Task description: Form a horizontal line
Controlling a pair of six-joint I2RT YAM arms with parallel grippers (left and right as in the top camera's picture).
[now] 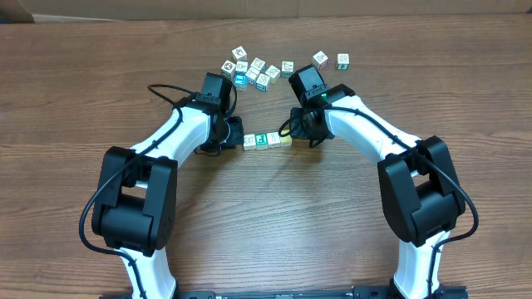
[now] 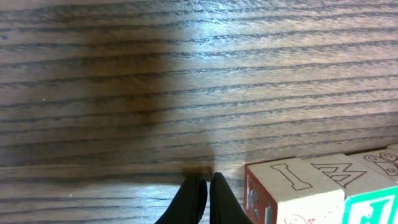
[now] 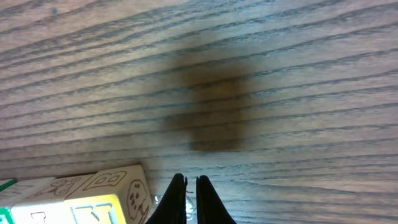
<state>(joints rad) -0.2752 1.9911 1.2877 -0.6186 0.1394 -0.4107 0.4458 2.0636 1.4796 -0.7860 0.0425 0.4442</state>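
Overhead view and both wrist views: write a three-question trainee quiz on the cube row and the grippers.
1. True or false: the left gripper is open.
2. The row of cubes lies: A between the two grippers; B stacked as a tower; C clamped in one gripper.
3. Does the right gripper hold a cube?
Key: 1 false; 2 A; 3 no, it is shut on nothing.

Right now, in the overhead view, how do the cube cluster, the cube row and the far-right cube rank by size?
1. Cube cluster: widest spread, most cubes.
2. Cube row: four cubes, clearly shorter.
3. Far-right cube: one cube, smallest.
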